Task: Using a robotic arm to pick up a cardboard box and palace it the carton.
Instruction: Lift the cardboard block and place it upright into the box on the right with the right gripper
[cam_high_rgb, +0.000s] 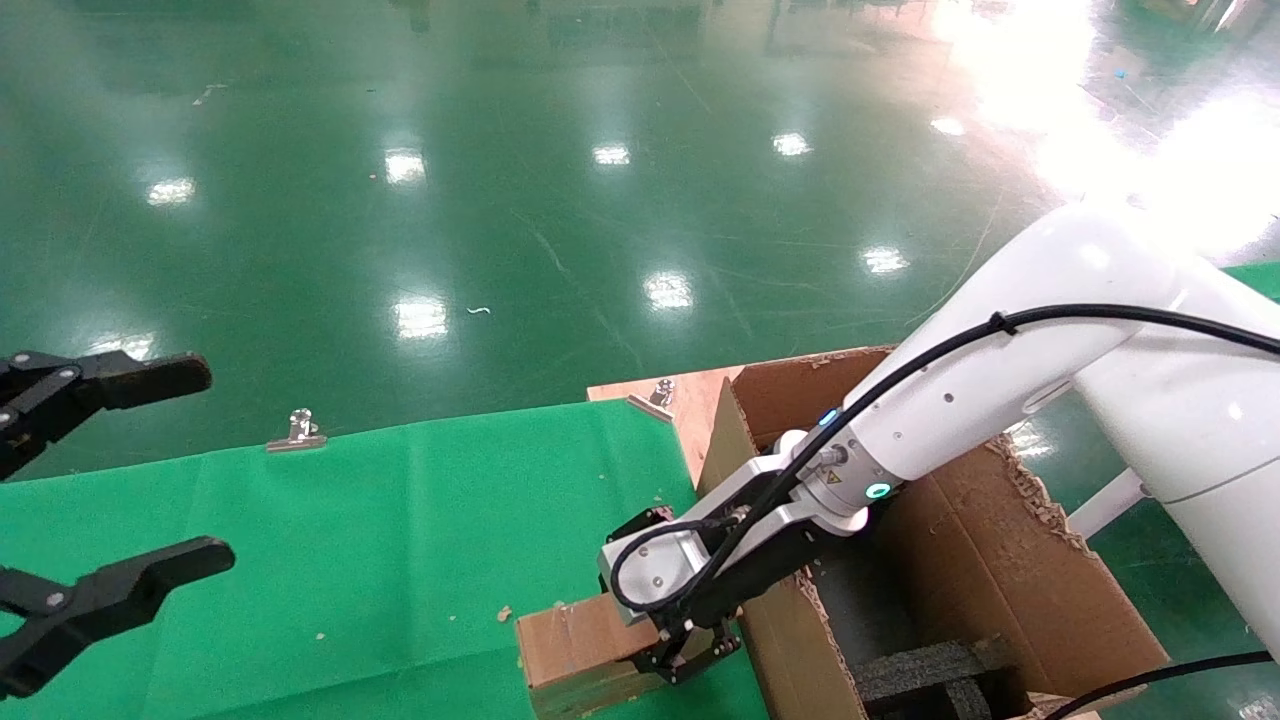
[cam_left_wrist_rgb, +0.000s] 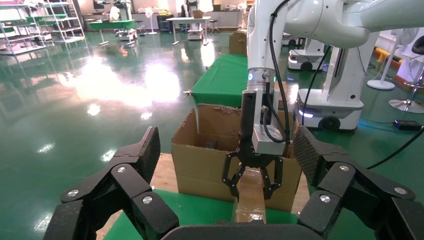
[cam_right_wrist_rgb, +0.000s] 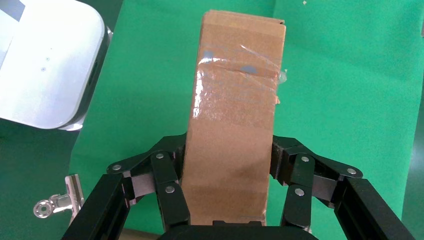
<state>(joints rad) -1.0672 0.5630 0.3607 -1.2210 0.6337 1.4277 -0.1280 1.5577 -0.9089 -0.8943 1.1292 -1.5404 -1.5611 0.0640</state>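
The small brown cardboard box (cam_high_rgb: 570, 650) is just beside the carton's (cam_high_rgb: 1000, 560) near wall. My right gripper (cam_high_rgb: 690, 650) on the white arm is closing on it, and its fingers (cam_right_wrist_rgb: 175, 170) straddle both long sides of the cardboard box (cam_right_wrist_rgb: 235, 110). I cannot tell whether the box rests on the green cloth or hangs just above it. From the left wrist, the right gripper (cam_left_wrist_rgb: 252, 175) straddles the box (cam_left_wrist_rgb: 250, 197) in front of the carton (cam_left_wrist_rgb: 200, 160). My left gripper (cam_high_rgb: 170, 470) hangs open at the far left, holding nothing.
Black foam blocks (cam_high_rgb: 930, 670) lie inside the carton. Metal binder clips (cam_high_rgb: 297, 432) (cam_high_rgb: 655, 395) pin the green cloth (cam_high_rgb: 400, 560) at the table's far edge. A bare wooden board (cam_high_rgb: 700, 405) shows beside the carton. Glossy green floor lies beyond.
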